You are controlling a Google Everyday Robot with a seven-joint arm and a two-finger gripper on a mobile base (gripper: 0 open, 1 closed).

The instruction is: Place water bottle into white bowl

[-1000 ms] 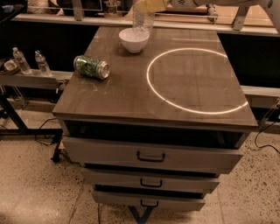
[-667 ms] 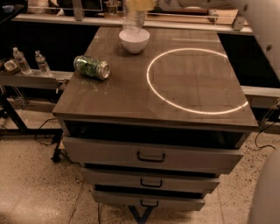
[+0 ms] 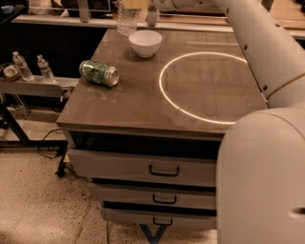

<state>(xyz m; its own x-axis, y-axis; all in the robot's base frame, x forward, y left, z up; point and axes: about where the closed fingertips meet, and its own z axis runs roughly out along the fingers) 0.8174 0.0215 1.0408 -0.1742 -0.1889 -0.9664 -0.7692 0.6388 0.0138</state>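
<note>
- Gripper at the top edge, jaws clamped on the clear ribbed water bottle.
- Smooth round white bowl sits just below the jaws on the matte brown bench.

The clear ribbed plastic water bottle is cut off at the top edge, like the gripper just above it.
</note>
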